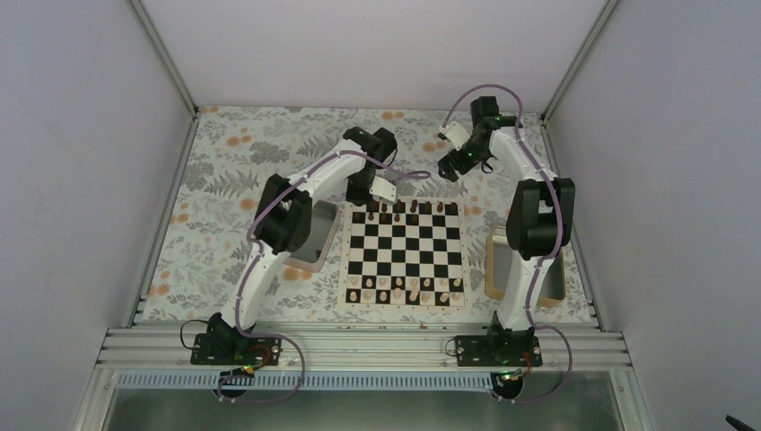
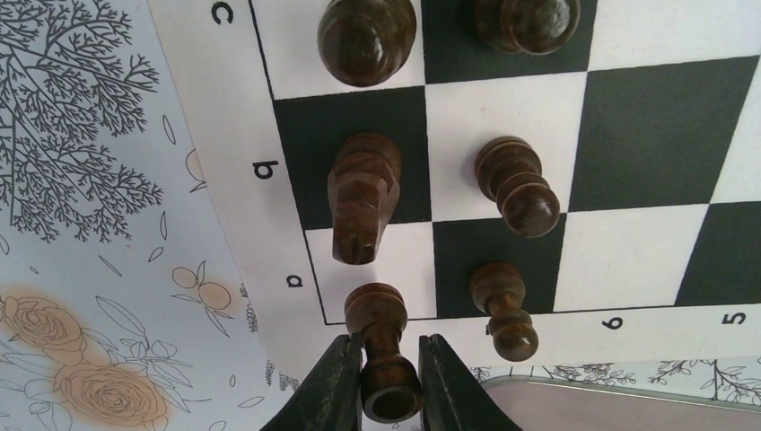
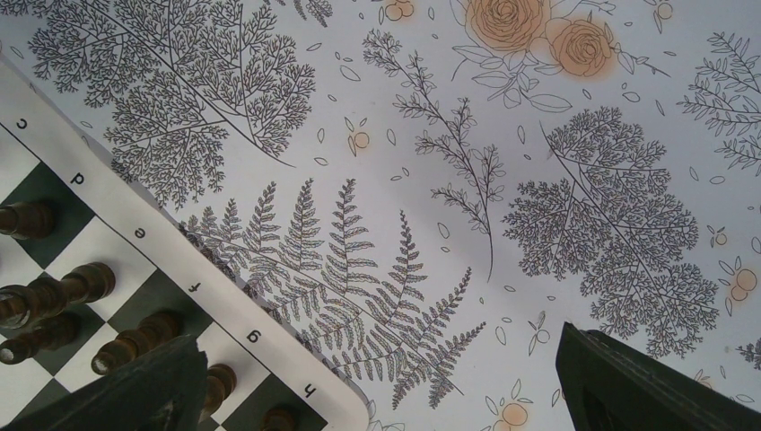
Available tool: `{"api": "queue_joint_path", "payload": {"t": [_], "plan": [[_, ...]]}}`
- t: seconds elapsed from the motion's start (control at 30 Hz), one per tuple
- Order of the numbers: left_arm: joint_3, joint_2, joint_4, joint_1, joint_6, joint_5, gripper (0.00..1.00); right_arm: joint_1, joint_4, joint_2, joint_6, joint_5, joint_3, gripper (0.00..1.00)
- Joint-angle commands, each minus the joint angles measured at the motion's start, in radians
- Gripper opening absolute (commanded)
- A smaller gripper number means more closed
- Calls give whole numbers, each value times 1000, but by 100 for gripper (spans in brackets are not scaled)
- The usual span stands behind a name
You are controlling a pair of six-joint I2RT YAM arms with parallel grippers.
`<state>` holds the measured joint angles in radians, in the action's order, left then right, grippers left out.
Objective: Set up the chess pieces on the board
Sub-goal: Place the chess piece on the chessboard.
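The board lies in the middle of the flowered cloth. Dark brown chess pieces stand along its far rows and pale pieces along the near rows. My left gripper is at the board's far left corner. In the left wrist view it is shut on a dark rook-like piece, which stands upright with its base at the outer edge of the corner "a" square. A dark knight and pawns stand beside it. My right gripper hangs open and empty over the cloth beyond the board's far right corner.
A shiny metal tray lies left of the board under my left arm; its rim shows in the left wrist view. A tan-rimmed tray lies right of the board under my right arm. Walls close in the table on three sides.
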<state>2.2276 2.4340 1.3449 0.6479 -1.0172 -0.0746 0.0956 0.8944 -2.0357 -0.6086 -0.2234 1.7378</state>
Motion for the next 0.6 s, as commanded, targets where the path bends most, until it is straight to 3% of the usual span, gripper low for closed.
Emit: {"api": "queue_joint_path", "payload": {"t": [0.0, 0.37, 0.57], "plan": [[21, 30, 11, 3, -16, 11, 18, -14, 3, 9, -4, -7, -9, 100], [33, 42, 11, 1, -12, -11, 19, -16, 3, 9, -3, -7, -10, 100], [-10, -25, 11, -1, -8, -23, 23, -17, 4, 6, -6, -9, -9, 100]]}}
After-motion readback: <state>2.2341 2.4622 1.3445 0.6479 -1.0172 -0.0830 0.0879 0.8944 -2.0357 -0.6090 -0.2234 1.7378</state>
